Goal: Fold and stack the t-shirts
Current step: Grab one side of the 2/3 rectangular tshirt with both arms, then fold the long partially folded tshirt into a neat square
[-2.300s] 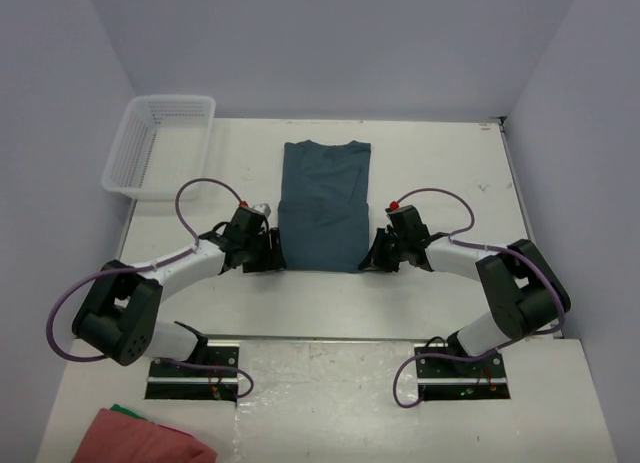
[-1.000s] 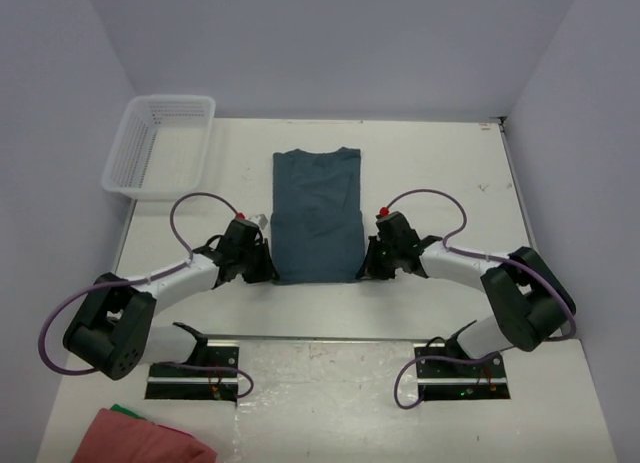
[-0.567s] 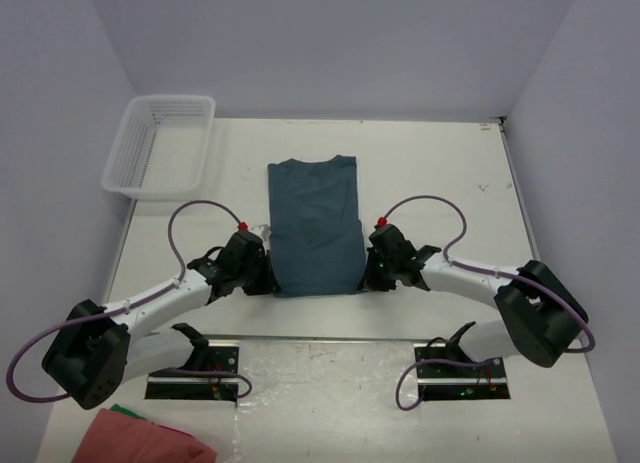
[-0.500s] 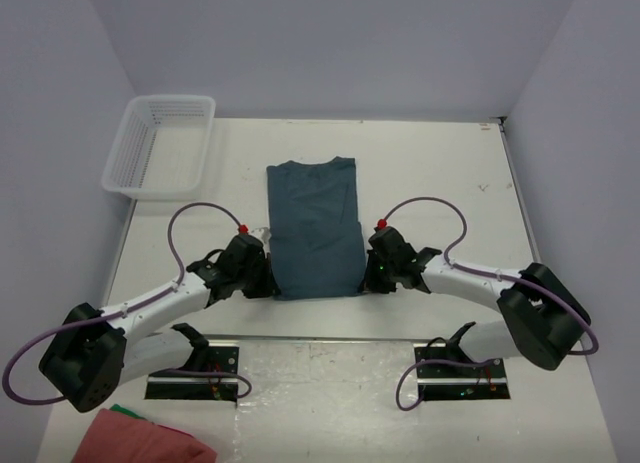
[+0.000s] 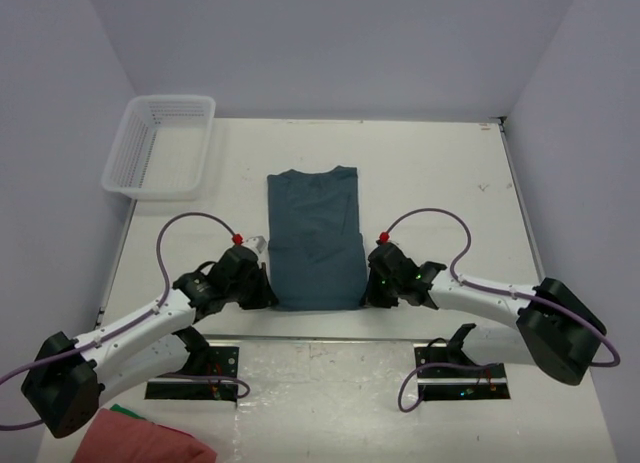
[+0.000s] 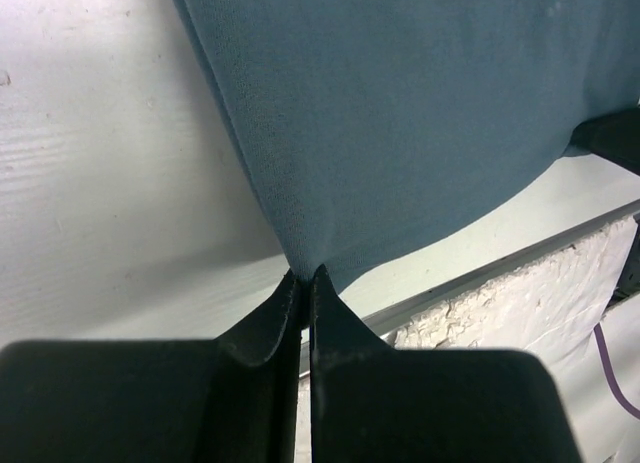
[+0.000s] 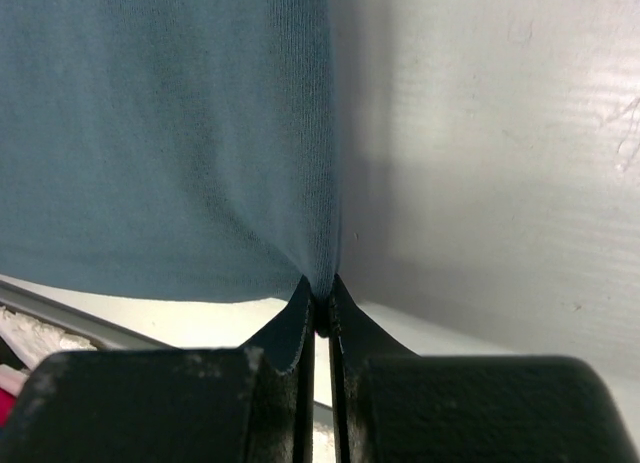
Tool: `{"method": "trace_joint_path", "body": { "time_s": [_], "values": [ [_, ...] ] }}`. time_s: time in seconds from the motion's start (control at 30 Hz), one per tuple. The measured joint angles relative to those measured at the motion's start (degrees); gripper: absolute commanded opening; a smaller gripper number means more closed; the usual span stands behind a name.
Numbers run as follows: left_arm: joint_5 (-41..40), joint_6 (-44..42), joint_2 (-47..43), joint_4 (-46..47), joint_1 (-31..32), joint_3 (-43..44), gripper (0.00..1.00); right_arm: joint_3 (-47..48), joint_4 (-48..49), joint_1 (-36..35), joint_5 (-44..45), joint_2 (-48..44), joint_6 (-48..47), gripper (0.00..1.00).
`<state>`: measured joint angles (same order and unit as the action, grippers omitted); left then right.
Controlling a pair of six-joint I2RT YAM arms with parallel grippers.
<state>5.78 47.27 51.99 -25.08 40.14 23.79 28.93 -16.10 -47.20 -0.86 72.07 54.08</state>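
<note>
A teal t-shirt (image 5: 315, 238), folded lengthwise into a narrow strip, lies flat in the middle of the white table, collar at the far end. My left gripper (image 5: 268, 298) is shut on the t-shirt's near left hem corner (image 6: 305, 268). My right gripper (image 5: 368, 295) is shut on the near right hem corner (image 7: 320, 288). Both pinch the cloth close to the table's near edge. A red t-shirt (image 5: 140, 438) lies bunched at the bottom left, off the table.
A white mesh basket (image 5: 160, 145) stands at the table's far left corner. The table's near edge and its metal strip (image 6: 480, 278) run just in front of the hem. Blue-grey walls enclose the table on three sides.
Both grippers have pulled the teal t-shirt's hem toward the near edge of the table, and the whole shirt has slid nearer. Both stay shut on it.
</note>
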Motion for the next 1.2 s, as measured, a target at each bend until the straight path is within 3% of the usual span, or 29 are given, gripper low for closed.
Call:
{"method": "trace_joint_path", "body": {
  "time_s": [0.37, 0.57, 0.7, 0.8, 0.97, 1.1, 1.2],
  "values": [
    [-1.64, 2.05, -5.77, -6.27, 3.23, 0.85, 0.00, 1.01, -8.00, -7.26, 4.48, -5.40, 3.04, 0.00],
    [-7.69, 1.11, -3.65, -12.00, 3.50, 14.75, 0.00, 15.43, -20.61, -8.66, 11.17, -6.14, 0.98, 0.00],
    [-10.38, -2.05, 6.84, -11.06, 2.27, 27.65, 0.00, 28.85, -25.07, -4.90, 13.94, -1.09, -3.93, 0.00],
    [-9.51, -5.25, 16.68, -8.24, -2.80, 35.52, 0.00, 37.35, -26.62, 0.35, 14.73, 5.05, -8.74, 0.00],
    [-7.87, -10.67, 34.05, -4.92, -12.55, 47.47, 0.00, 52.74, -26.95, 11.08, 12.63, 20.39, -17.27, 0.00],
    [-6.21, -13.97, 46.66, -2.93, -16.92, 55.87, 0.00, 64.19, -27.32, 17.46, 8.81, 33.46, -22.36, 0.00],
    [-3.80, -16.65, 56.87, 0.24, -20.28, 61.46, 0.21, 76.85, -29.86, 21.22, 5.42, 45.59, -25.59, 0.42]
  ]
}}
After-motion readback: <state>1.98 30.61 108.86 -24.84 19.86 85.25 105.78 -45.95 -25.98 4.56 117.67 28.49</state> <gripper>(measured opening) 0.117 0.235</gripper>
